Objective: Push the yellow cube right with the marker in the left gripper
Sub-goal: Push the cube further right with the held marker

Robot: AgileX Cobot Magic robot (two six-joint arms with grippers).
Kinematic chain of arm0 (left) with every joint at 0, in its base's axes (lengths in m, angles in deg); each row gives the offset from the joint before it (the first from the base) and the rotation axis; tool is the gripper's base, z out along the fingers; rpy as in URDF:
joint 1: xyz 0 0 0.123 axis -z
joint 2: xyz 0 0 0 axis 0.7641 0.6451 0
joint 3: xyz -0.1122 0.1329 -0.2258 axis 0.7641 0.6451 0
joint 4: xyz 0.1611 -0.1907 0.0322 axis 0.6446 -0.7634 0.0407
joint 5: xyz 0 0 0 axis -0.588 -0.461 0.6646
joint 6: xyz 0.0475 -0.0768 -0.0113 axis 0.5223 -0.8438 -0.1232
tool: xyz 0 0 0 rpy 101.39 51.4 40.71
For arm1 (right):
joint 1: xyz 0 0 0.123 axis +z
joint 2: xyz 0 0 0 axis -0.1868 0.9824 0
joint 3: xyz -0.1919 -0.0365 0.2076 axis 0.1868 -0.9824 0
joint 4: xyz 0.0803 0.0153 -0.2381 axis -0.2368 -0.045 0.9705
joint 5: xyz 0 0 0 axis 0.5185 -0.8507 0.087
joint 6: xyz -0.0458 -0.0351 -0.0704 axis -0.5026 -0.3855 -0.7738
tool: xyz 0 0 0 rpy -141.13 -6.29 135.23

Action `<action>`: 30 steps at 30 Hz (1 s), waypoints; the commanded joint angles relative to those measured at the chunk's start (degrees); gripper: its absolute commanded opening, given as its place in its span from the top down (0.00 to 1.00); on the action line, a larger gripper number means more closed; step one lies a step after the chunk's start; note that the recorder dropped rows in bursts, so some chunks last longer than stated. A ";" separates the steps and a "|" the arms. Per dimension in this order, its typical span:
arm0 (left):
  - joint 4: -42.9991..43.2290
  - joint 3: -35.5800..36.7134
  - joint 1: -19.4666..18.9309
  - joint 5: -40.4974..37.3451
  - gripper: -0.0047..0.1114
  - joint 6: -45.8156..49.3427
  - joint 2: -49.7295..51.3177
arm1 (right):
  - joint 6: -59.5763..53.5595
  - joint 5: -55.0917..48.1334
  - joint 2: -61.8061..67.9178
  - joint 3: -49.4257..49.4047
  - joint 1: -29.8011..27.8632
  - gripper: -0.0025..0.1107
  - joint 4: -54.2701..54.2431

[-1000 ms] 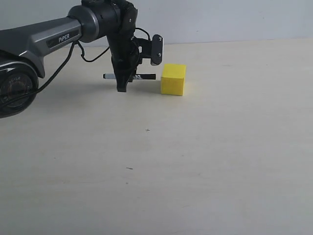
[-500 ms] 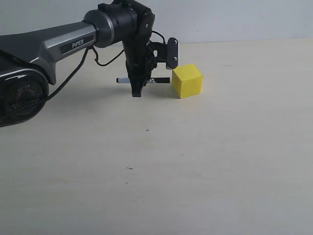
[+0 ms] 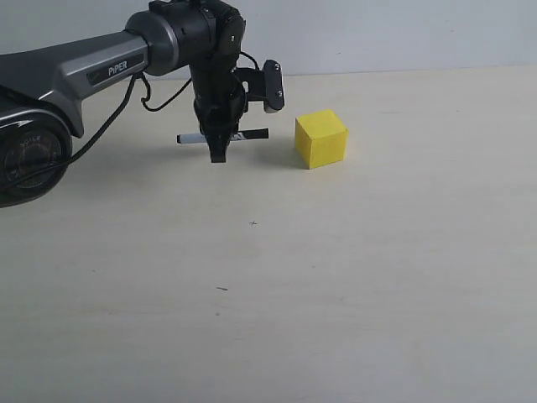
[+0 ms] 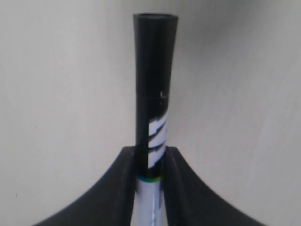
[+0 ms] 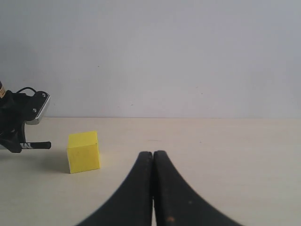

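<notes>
We are starting at the left claw (image 3: 218,156), which is pointing down over the worktop (image 3: 336,285) and clamping the marker (image 3: 254,133) crosswise between its fingers, so the barrel is sticking out on both sides. The marker is lying about level, with its long axis running left to right across the exterior view and its right-hand black end aiming toward the yellow cube (image 3: 321,139). That end is touching nothing, and a strip of bare worktop is showing between it and the cube. The cube is sitting on the worktop near the claw, to its right, and is turned a little so that an upright edge, not a flat face, is facing the exterior camera. We are judging that the coming move is turning on this: the cube is lying roughly along the marker's own axis, so a straight travel rightward should be bringing the tip onto its left side. From the one outside view we are not able to tell whether the tip is lined up with the cube in depth; with the cube turned, an off-centre touch may be spinning it rather than sliding it. Farther off, on the cube's other side, the right claw (image 5: 153,154) is resting with its fingers pressed together, holding nothing, so the left arm is the nearer one.
</notes>
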 commanded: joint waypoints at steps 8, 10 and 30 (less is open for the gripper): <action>1.12 -0.38 0.42 1.83 0.96 -0.99 -0.30 | -0.03 0.28 -0.27 -0.26 0.05 0.98 0.08; 1.12 -0.38 0.42 1.68 0.96 -1.26 -0.30 | -0.03 0.28 -0.27 -0.26 0.05 0.98 0.08; 1.52 -0.38 3.72 2.49 0.96 -3.57 -0.30 | -0.03 0.28 -0.27 -0.26 0.05 0.98 0.08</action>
